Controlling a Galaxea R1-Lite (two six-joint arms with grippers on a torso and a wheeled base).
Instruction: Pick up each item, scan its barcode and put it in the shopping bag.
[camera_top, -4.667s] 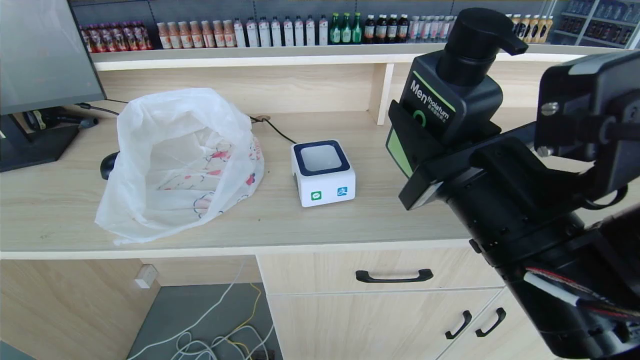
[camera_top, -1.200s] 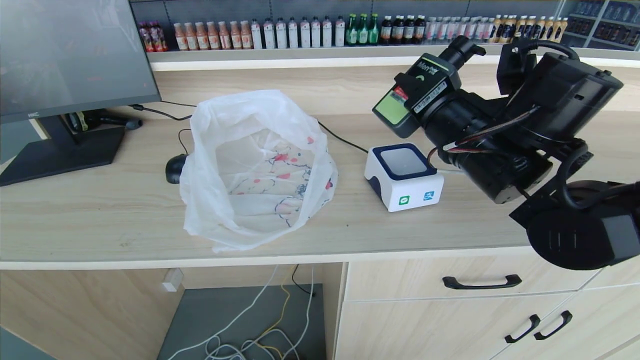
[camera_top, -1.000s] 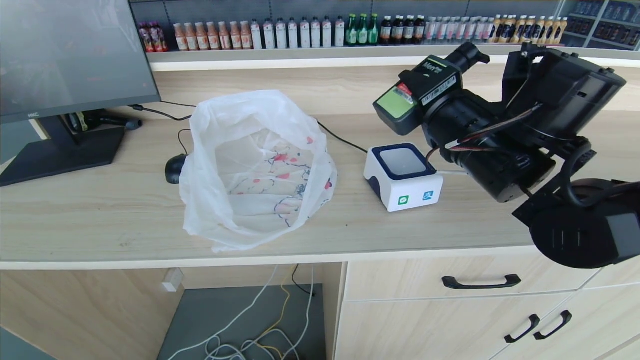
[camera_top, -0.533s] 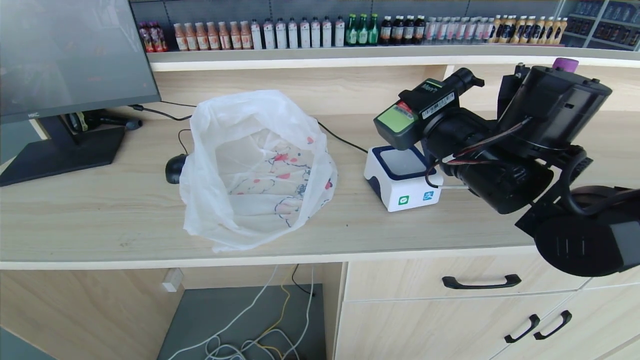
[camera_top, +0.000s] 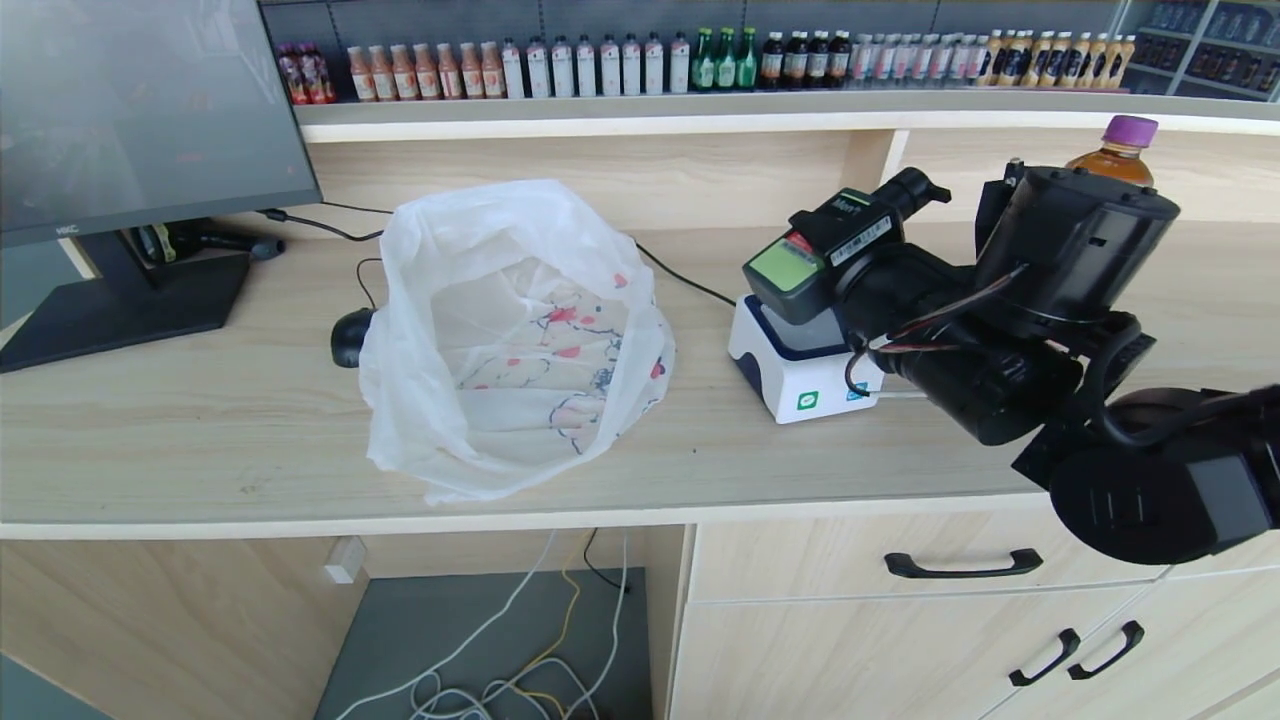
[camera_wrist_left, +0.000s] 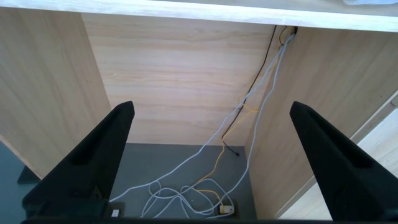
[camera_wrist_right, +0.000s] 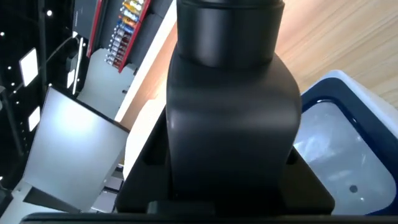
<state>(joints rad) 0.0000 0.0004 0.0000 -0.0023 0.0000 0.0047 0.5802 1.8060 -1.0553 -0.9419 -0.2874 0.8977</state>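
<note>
The pump bottle (camera_top: 835, 228) lies tilted right of centre in the head view, over the scanner (camera_top: 790, 385). The right gripper (camera_top: 858, 268) is clamped across its body. The bottle is rigid, smooth plastic and is likely heavy if full. Grip the flat body sides, never the pump head. The left gripper (camera_wrist_left: 211, 112) has its fingers spread and holds nothing. The shopping bag (camera_top: 510, 330) stands open at centre frame.

Light wood counter (camera_top: 200, 420) runs across mid-frame, with a raised ledge (camera_top: 600, 125) behind it. Row of bottles (camera_top: 650, 60) on far shelving along the top edge. Dark monitor (camera_top: 140, 110) upper left. Drawers (camera_top: 800, 640) with black handles (camera_top: 963, 566) lower right. Grey floor (camera_top: 400, 620) bottom centre, loose cables (camera_top: 470, 688) lying on it.
</note>
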